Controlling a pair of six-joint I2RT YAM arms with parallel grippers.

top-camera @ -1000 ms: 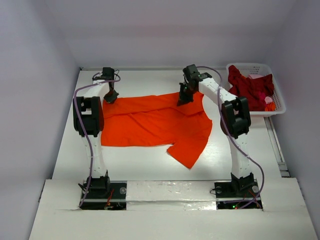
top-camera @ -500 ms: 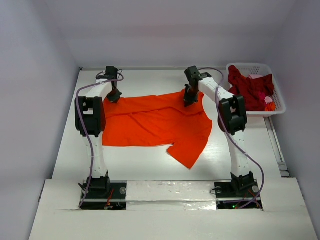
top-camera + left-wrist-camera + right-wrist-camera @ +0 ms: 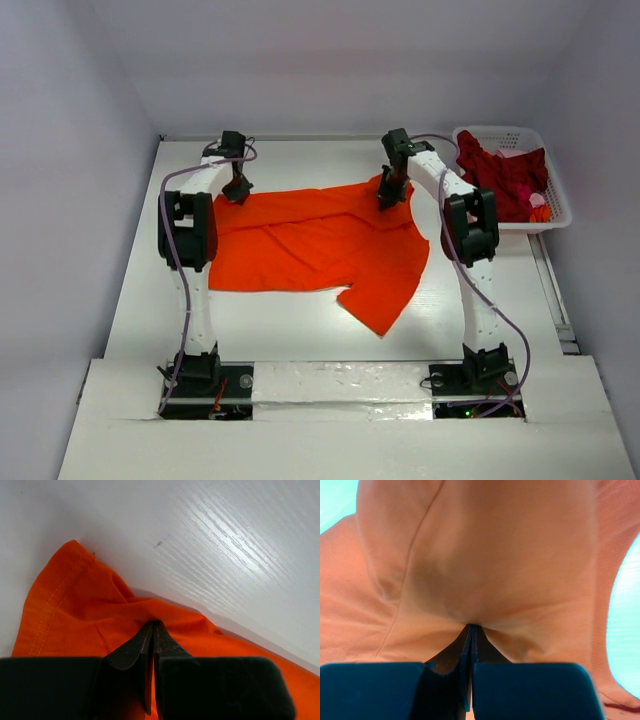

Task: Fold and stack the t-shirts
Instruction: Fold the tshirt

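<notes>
White walls close in a white table (image 3: 300,340) in the top view. An orange t-shirt (image 3: 310,245) lies spread and creased across the middle of the table, with one flap reaching toward the near edge. The left gripper (image 3: 237,192) sits at the shirt's far left corner and the right gripper (image 3: 388,200) at its far right edge. Right of the shirt and well apart from it, a white lattice basket (image 3: 556,190) holds heaped dark red t-shirts (image 3: 500,180).

In the left wrist view, the left gripper (image 3: 152,625) has its fingers pressed together, pinching a raised ridge of the orange t-shirt (image 3: 75,615). A stitched hem runs along the shirt's left edge, and bare table (image 3: 225,545) lies beyond the shirt.

In the right wrist view, the right gripper (image 3: 471,627) is likewise closed, nipping a fold of the orange t-shirt (image 3: 495,555). The cloth drapes away from the tips and fills nearly the whole view, with pale table showing only at the shirt's upper left and right sides.
</notes>
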